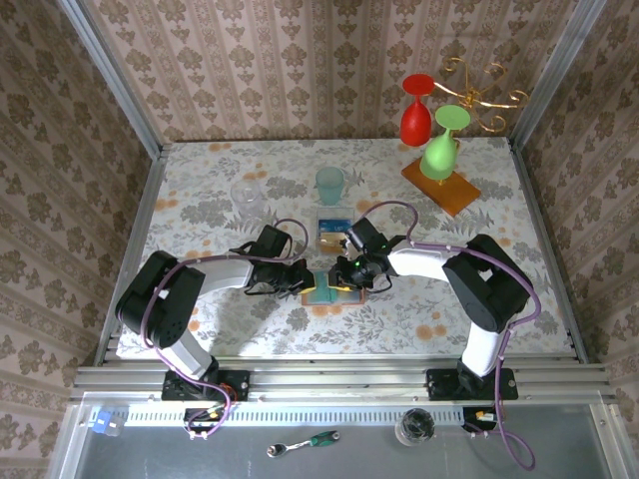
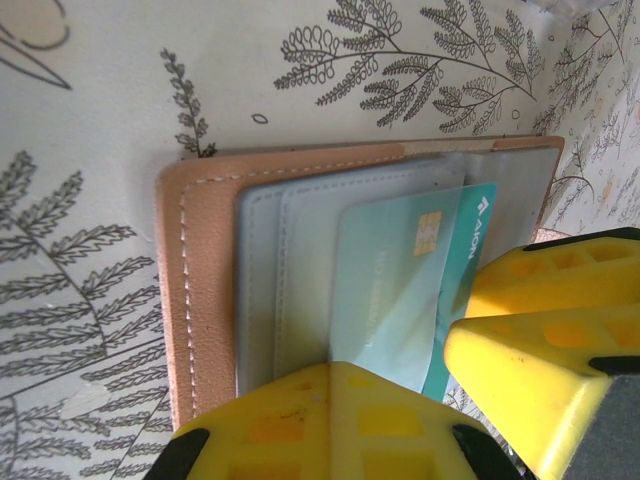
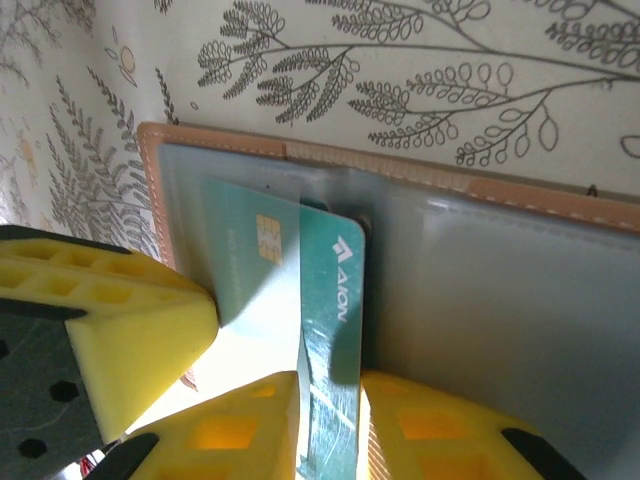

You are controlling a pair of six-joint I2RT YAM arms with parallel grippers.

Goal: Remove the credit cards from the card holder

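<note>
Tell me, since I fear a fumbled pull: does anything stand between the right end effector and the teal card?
Nothing visible does. The teal card sticks out of the grey pocket of the card holder and runs between the fingers of the right end effector.

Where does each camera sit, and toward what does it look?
Top external: above and behind the bases, looking down on the table; left arm and right arm meet at the wallet.
Left wrist: on the left arm, close over the open wallet; yellow fingers at the bottom.
Right wrist: on the right arm, close over the wallet too; yellow fingers below.
Shared: both wrist views show the teal card.
</note>
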